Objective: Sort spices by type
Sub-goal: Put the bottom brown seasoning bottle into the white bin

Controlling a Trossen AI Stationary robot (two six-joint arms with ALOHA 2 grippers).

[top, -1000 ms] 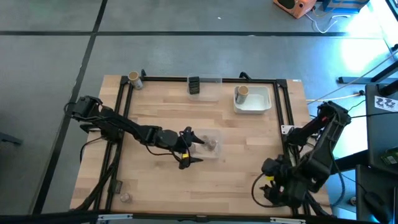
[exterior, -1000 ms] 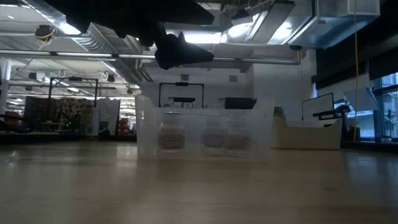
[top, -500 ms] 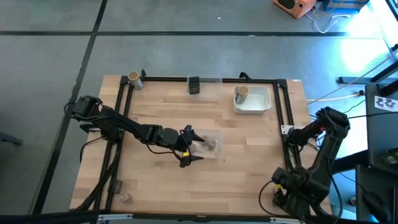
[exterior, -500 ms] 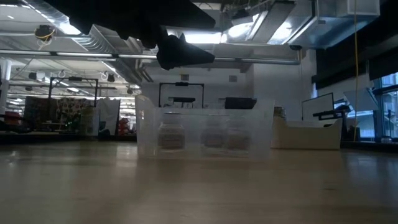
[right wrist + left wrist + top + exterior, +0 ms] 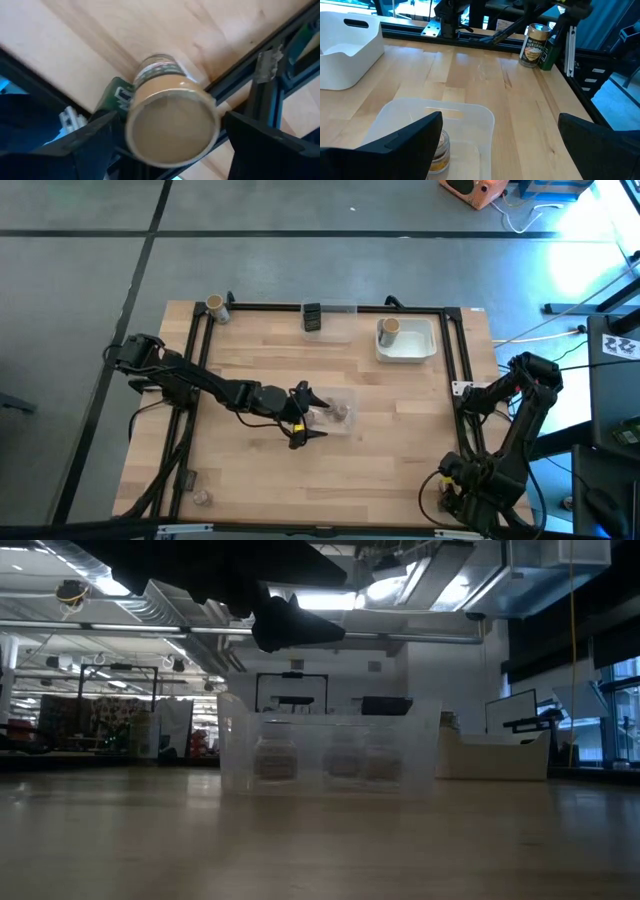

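While the left gripper (image 5: 306,418) hovers spread over the clear bin (image 5: 340,412), the right gripper (image 5: 165,145), spread, has dropped at five o'clock onto a tan-topped jar (image 5: 170,125), nearing pickup.

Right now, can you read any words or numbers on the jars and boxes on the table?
Only a few large white letters on the green box can be read.
Tan-topped jar by the frame: printed label, too blurred to read.
Jar under the right gripper: a label band, too blurred to read.
Jars in the clear bin: labels too dim to read.
White tray: no writing shows.
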